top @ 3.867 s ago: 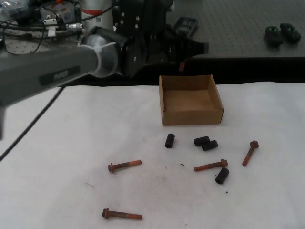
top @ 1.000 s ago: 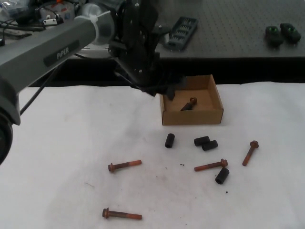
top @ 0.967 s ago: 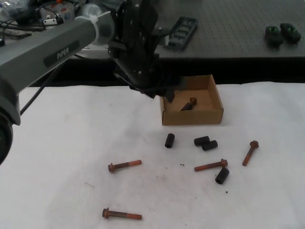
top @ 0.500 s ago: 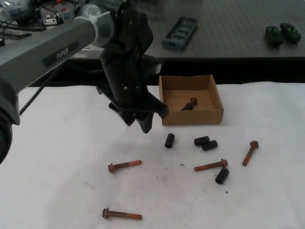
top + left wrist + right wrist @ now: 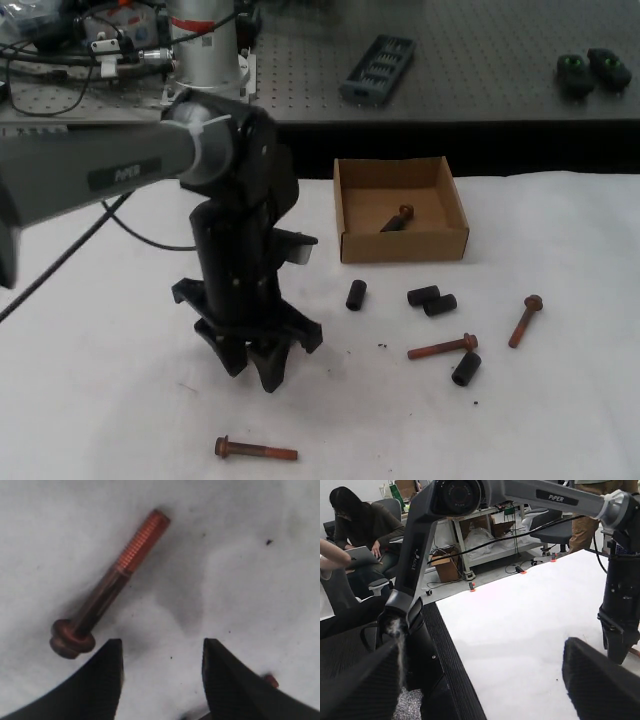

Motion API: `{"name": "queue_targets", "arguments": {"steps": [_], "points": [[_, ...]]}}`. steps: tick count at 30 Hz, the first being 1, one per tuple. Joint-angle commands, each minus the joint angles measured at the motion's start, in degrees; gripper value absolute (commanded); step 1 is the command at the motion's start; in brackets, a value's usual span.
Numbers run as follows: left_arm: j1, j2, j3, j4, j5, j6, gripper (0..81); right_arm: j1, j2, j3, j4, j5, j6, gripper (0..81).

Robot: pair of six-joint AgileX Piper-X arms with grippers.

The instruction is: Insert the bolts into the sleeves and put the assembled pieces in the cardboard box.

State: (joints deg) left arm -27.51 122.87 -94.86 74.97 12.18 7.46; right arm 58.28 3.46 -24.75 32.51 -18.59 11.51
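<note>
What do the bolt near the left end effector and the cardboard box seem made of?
The bolt: probably metal, with a dull coppery-red finish; threads and a flanged head show. The cardboard box: plain brown cardboard, matte, with thin walls.

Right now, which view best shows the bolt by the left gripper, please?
The left wrist view: the bolt lies whole by the open left gripper. In the high view that gripper hides it; the right wrist view leaves it unclear.
</note>
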Motion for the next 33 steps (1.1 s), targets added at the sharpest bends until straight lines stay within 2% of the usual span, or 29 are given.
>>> {"name": "queue_targets", "arguments": {"steps": [1,4,11,18,33], "points": [[-0.2,-6.8,5.2,-8.2,0.0,2.9,36.6,-0.3,-0.4,-0.1,1.0,-0.4,-1.2,63.1],[-0.2,-10.1,7.6,-11.5,0.2,6.3,36.6,-0.3,-0.4,-0.1,1.0,-0.4,-1.2,63.1],[-0.3,-13.3,8.7,-9.8,0.7,21.2,36.6,-0.3,-0.4,-0.1,0.3,-0.4,-1.2,63.1],[-0.3,-13.3,9.5,-13.9,-9.5,31.8,36.6,-0.3,-0.4,-0.1,0.5,-0.4,-0.8,63.1],[-0.3,-12.7,12.9,-25.2,-6.8,41.2,36.6,-0.3,-0.4,-0.1,0.5,-0.3,-0.8,63.1]]}}
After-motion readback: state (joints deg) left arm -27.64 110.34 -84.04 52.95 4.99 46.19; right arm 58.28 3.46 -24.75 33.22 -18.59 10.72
